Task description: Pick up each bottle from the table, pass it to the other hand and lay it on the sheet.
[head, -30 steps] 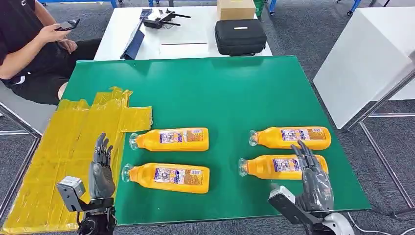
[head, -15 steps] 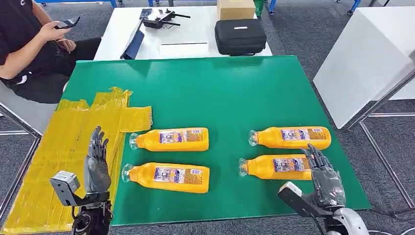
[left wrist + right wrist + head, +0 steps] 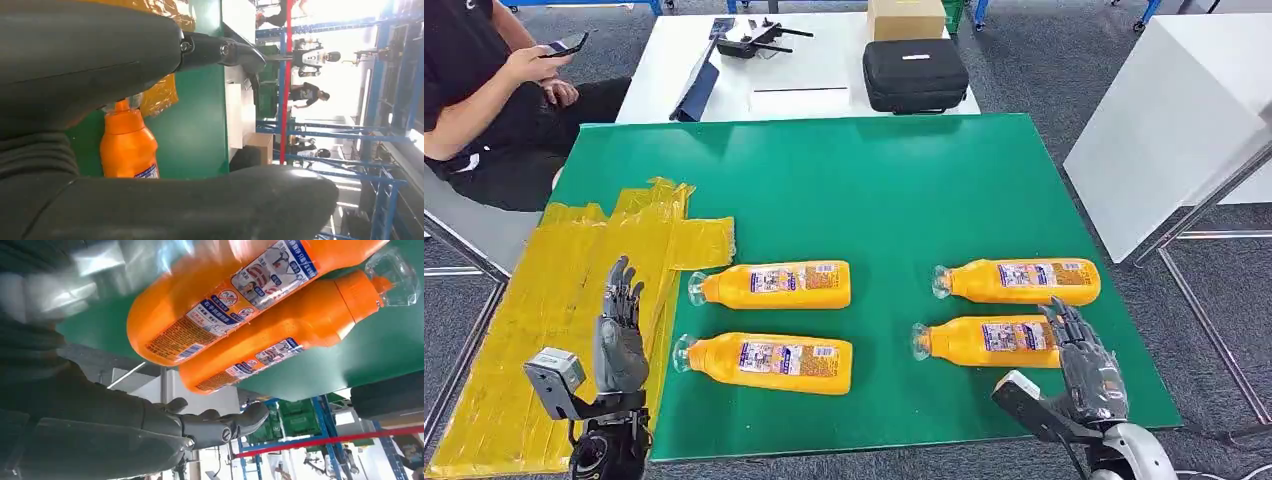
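Several orange bottles with clear caps lie on their sides on the green table [image 3: 874, 190], caps pointing left: two on the left [image 3: 774, 285] [image 3: 769, 362] and two on the right [image 3: 1019, 281] [image 3: 994, 341]. A crumpled yellow sheet [image 3: 554, 300] covers the table's left side. My right hand [image 3: 1086, 368] hovers open at the base end of the near right bottle [image 3: 220, 300], not holding it. My left hand [image 3: 620, 335] stands open with its fingers up, over the sheet's edge and left of the near left bottle [image 3: 127, 147].
A person in black sits at the far left holding a phone [image 3: 564, 45]. Behind the green table a white table carries a black case [image 3: 914, 75], a cardboard box [image 3: 906, 17] and a controller [image 3: 749, 40]. A white cabinet [image 3: 1174, 120] stands at the right.
My right hand has moved right and nearer, from over the near right bottle's body to its base end. My left hand has shifted a little to the left.
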